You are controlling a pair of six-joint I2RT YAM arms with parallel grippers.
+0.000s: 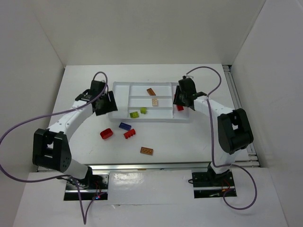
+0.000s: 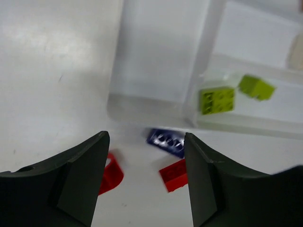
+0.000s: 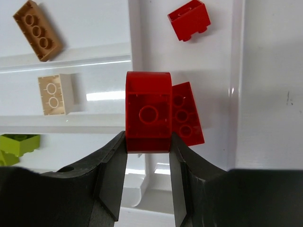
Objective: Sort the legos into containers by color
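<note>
Top view: tray mid-table, one arm at each end. Left gripper hangs just beside the tray's left end. Right gripper is over the sideways slot at the right end. Loose on the table: blue brick, red brick A just beside it, red brick B near, orange-brown brick well apart toward the bases. Risk: both arms share one tray. If the left arm clips the wall, the tray slides under the right arm's drop.

Left wrist: left gripper has its jaws apart with nothing between them. Blue brick lies just outside the tray corner, with red brick A right next to it; can't tell if they touch. Risk: closing on blue drags red A along, or a finger lands on the tray wall. Green bricks sit in the nearest slot.

Right wrist: right gripper is clamped on the held red brick. From this view it hangs over the divider, not squarely over the red slot. Risk: a release here lands it on the divider and it tips toward the tan brick side. It could also hit the slot's red brick and bounce. Probably needs a shift toward slot centre first.
</note>
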